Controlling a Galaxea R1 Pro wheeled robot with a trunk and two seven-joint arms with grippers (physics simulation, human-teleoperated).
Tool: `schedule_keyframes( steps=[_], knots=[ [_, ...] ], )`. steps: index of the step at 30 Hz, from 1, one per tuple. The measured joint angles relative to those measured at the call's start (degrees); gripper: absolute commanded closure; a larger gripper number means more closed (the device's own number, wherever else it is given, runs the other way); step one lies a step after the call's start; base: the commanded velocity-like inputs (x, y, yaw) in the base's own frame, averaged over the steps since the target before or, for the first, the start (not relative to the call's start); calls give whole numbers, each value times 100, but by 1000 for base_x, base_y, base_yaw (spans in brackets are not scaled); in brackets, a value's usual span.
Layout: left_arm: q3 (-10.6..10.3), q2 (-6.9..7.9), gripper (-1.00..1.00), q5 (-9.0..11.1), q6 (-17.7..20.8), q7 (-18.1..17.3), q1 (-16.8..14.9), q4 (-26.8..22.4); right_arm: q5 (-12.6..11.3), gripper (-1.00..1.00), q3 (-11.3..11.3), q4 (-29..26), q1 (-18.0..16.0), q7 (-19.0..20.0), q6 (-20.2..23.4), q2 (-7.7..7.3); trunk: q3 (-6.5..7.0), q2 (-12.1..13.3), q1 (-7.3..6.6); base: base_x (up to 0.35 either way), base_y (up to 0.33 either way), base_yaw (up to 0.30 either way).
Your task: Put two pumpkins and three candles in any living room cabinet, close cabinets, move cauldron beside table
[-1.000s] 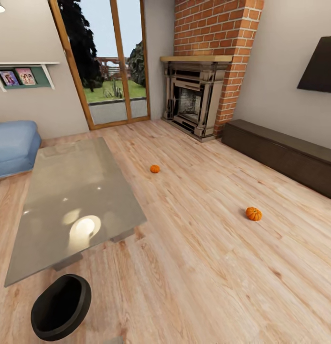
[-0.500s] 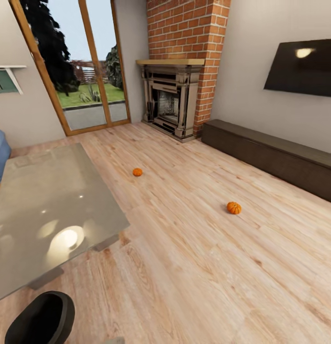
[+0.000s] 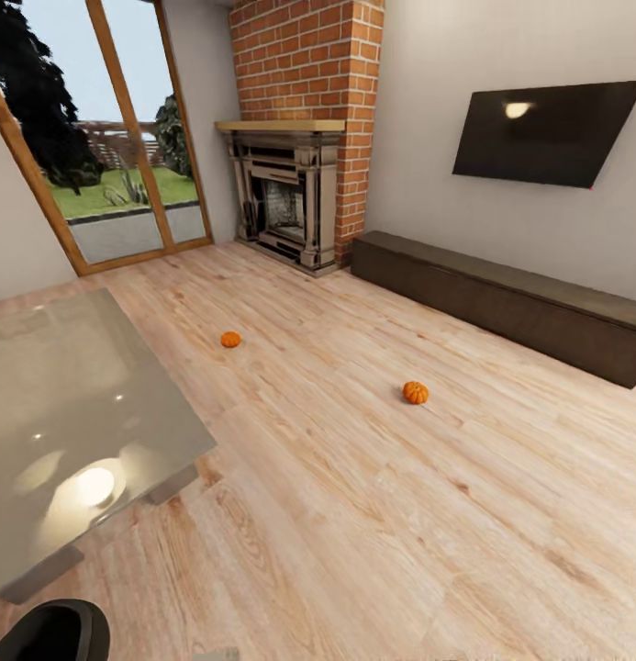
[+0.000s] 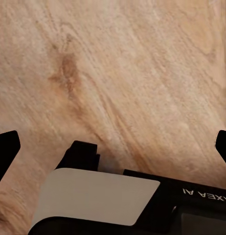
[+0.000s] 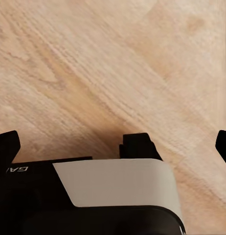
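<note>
Here, both end effectors [image 4: 113, 142] [image 5: 113, 142] hang splayed above floor [image 3: 400, 514].

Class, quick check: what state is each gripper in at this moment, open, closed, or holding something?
Left gripper: open, fingers wide apart, nothing between them, plank floor beyond.
Right gripper: open, fingers wide apart, empty, same floor beyond.

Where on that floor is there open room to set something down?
Widest bare patch: the planks between the near pumpkin, the table and the cabinet. Also bare: in front of the fireplace. Tightest by the table corner and the cauldron.
</note>
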Motion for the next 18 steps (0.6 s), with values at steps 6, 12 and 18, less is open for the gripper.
schedule_keyframes(
  steps=[6, 12, 18],
  knots=[
    [-1, 0, -100, -1, 8, 0, 0, -8, 3, -100, -8, -26, 0, 1, -1, -10, 39, 0, 0, 0, 0, -234],
    [-1, -3, -100, 0, 9, 0, 0, -9, 3, -100, -15, -36, 0, 2, 5, -8, 80, 0, 0, 0, 0, -233],
    [0, -2, -100, 5, 9, 0, 0, -2, -5, -100, -15, -32, 0, -6, 10, -3, 119, 0, 0, 0, 0, -233]
  ],
)
